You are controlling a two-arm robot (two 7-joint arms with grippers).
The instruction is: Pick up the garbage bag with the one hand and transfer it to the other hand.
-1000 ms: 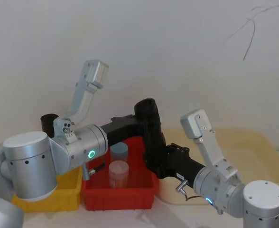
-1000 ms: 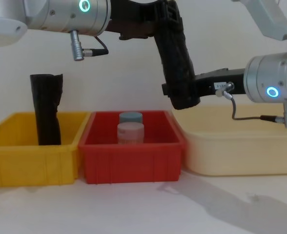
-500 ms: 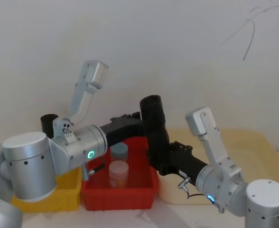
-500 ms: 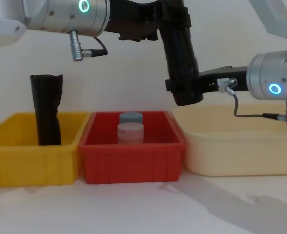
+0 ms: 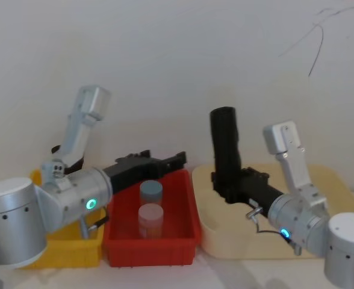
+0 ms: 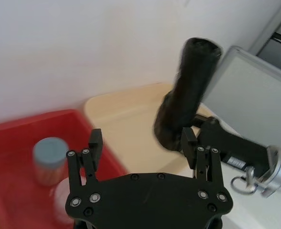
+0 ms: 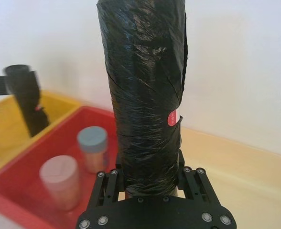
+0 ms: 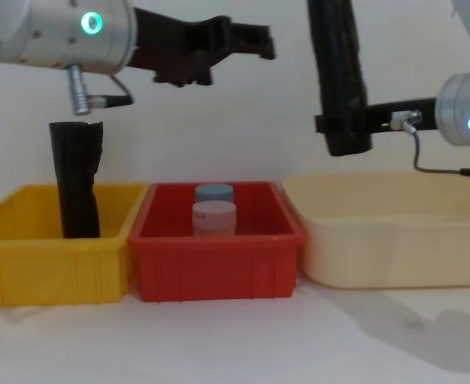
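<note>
We are clamping the right tool (image 5: 224, 188) low on the garbage bag (image 5: 225, 141), centre-right, seemingly firmly, holding it upright, the left tool (image 5: 176, 160) spread apart centre-left.

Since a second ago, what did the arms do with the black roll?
The left gripper let go of the garbage bag and drew back left, open. The right gripper, shut on its lower end, carried it right, above the cream tray. The flapped roll and jars stayed put.
</note>
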